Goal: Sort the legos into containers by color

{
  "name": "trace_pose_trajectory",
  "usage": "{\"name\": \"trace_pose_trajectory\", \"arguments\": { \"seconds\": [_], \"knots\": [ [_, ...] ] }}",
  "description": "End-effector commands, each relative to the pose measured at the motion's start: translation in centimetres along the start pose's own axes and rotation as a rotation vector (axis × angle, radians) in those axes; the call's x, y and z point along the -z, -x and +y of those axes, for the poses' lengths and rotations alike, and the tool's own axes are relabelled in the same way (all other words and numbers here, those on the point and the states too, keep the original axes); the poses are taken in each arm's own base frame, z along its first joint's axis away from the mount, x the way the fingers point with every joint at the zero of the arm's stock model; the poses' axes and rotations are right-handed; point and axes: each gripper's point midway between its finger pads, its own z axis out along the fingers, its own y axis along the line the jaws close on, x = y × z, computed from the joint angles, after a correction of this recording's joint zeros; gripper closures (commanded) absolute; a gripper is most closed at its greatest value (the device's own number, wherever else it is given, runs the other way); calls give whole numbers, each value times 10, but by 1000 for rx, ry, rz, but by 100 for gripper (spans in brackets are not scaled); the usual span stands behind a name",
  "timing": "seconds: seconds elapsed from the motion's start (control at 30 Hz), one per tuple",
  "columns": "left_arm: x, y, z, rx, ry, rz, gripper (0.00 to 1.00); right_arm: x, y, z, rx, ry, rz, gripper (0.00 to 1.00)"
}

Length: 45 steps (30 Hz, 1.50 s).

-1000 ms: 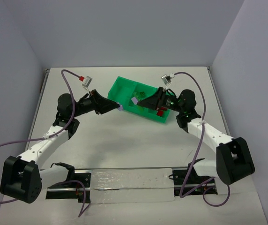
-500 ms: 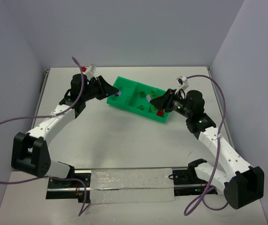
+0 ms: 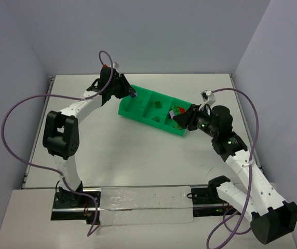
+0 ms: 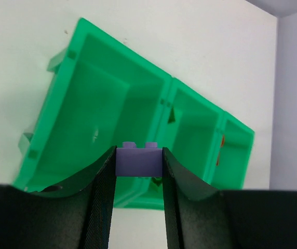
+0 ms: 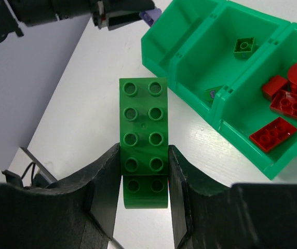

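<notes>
The green tray [image 3: 123,108] lies slanted at mid-table with three compartments in a row. My left gripper [image 3: 130,94] is shut on a lavender brick [image 4: 139,160] and holds it above the tray's left compartment [image 4: 94,122], which looks empty. My right gripper [image 3: 179,118] is shut on a long green brick [image 5: 143,137] and holds it above the table, just off the tray's near right side. The middle compartment holds a small green brick [image 5: 243,46] and a green piece with a lavender spot [image 5: 214,93]. The right compartment holds several red bricks [image 5: 281,104].
The tray [image 5: 190,72] is the only container on the white table. Purple cables loop from both arms. A clear strip lies along the near edge [image 3: 143,205] between the arm bases. Grey walls close in the back and sides.
</notes>
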Motion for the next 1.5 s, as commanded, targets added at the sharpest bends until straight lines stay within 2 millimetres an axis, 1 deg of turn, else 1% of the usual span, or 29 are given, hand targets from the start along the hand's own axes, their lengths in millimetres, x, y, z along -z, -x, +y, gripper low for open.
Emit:
{"name": "trace_pose_trajectory", "arguments": {
  "seconds": [0.0, 0.07, 0.13, 0.17, 0.2, 0.27, 0.4, 0.43, 0.47, 0.5, 0.53, 0.57, 0.63, 0.67, 0.73, 0.8, 0.83, 0.87, 0.93, 1.1, 1.17, 1.23, 1.3, 1.37, 1.47],
  "knots": [
    [-13, 15, 0, -32, 64, -16, 74, 15, 23, 15, 53, 24, -65, 88],
    [-20, 13, 6, -36, 97, -4, 58, 17, 23, 16, 55, 23, -66, 89],
    [-21, 16, 5, -46, 108, -10, 45, 18, 23, 16, 55, 23, -67, 88],
    [-21, 16, 5, -49, 111, -11, 33, 18, 23, 16, 56, 24, -65, 88],
    [-19, 17, 3, -51, 110, -13, 27, 18, 23, 16, 57, 23, -65, 88],
    [-15, 20, -2, -58, 103, -21, 24, 18, 22, 17, 59, 27, -59, 88],
    [11, 28, -25, -83, 82, -65, 23, 16, 19, 18, 63, 40, -41, 88],
    [22, 30, -33, -91, 68, -83, 24, 14, 17, 18, 61, 48, -30, 88],
    [37, 31, -43, -98, 46, -104, 27, 12, 14, 20, 61, 65, -18, 88],
    [50, 27, -47, -98, 29, -113, 30, 12, 12, 23, 62, 88, -8, 88],
    [49, 17, -42, -90, 21, -99, 33, 10, 10, 26, 62, 108, 0, 88],
    [67, 12, -51, -80, -44, -116, 38, 9, 7, 30, 63, 140, 14, 88],
    [91, 3, -67, -78, -172, -135, 41, 7, 1, 36, 59, 193, 39, 87],
    [119, 5, -86, -82, -271, -169, 42, 7, -1, 40, 59, 221, 50, 87],
    [149, -30, -108, -104, -525, -114, 40, 2, -3, 51, 48, 298, 79, 87],
    [171, -50, -119, -124, -662, -78, 35, 2, -3, 57, 30, 336, 84, 87],
    [179, -60, -118, -123, -704, -60, 33, 2, -5, 61, 27, 359, 95, 87],
    [187, -68, -119, -123, -746, -46, 31, 3, -5, 64, 27, 380, 101, 87],
    [200, -72, -127, -134, -821, -44, 28, 2, -3, 69, 34, 410, 106, 86],
    [212, -84, -141, -170, -894, -4, 27, -3, -6, 71, 38, 428, 139, 86],
    [211, -85, -143, -175, -891, -5, 30, -3, -7, 73, 41, 444, 154, 86],
    [211, -85, -144, -178, -898, 0, 35, -4, -10, 72, 45, 441, 170, 86],
    [213, -85, -146, -180, -904, 1, 36, -6, -12, 71, 48, 433, 178, 86],
    [212, -83, -148, -171, -897, 4, 38, -10, -14, 67, 63, 398, 183, 87],
    [200, -79, -147, -142, -821, 33, 41, -15, -14, 63, 94, 335, 182, 87]
  ]
}}
